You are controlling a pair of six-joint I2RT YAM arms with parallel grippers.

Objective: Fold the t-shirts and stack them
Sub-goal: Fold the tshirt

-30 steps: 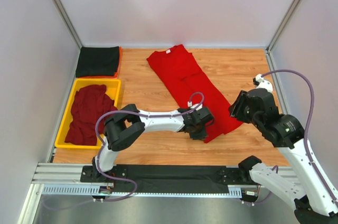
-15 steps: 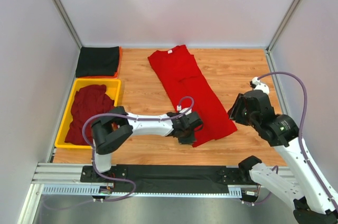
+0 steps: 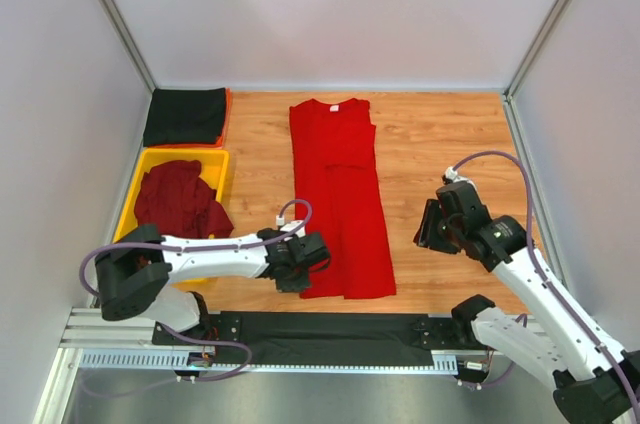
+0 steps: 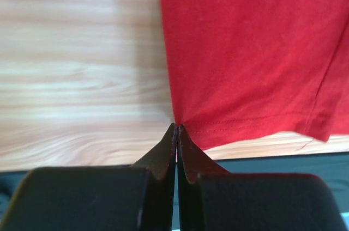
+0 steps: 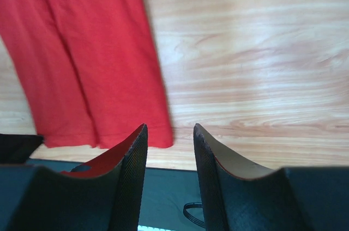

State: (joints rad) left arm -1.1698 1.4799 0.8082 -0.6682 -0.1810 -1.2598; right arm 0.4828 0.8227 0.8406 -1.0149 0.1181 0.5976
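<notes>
The left gripper [image 4: 176, 129] is closed tight, its two black fingers pressed together on the near left corner of the red t-shirt's [image 3: 338, 204] hem. It sits low over the wooden table [image 3: 450, 134], close to the near edge.

In the far left corner lies a black t-shirt [image 3: 186, 116], folded into a flat rectangle, with an orange edge showing along its right side. Just in front of it sits the yellow tray [image 3: 122, 236], which holds a crumpled heap of dark maroon t-shirts [image 3: 172, 202]; some of the cloth hangs over the tray's right rim.

The red t-shirt lies in the middle of the table, folded lengthwise into a long narrow strip that runs straight from far to near. Its collar, with the white neck label [image 3: 334, 104], is at the far end, and its hem is by the near edge.

The right gripper [image 5: 170, 128] is partly open and holds nothing. It hovers over bare wood to the right of the red t-shirt, with the shirt's near right corner just right of its left finger's tip in the wrist view.
</notes>
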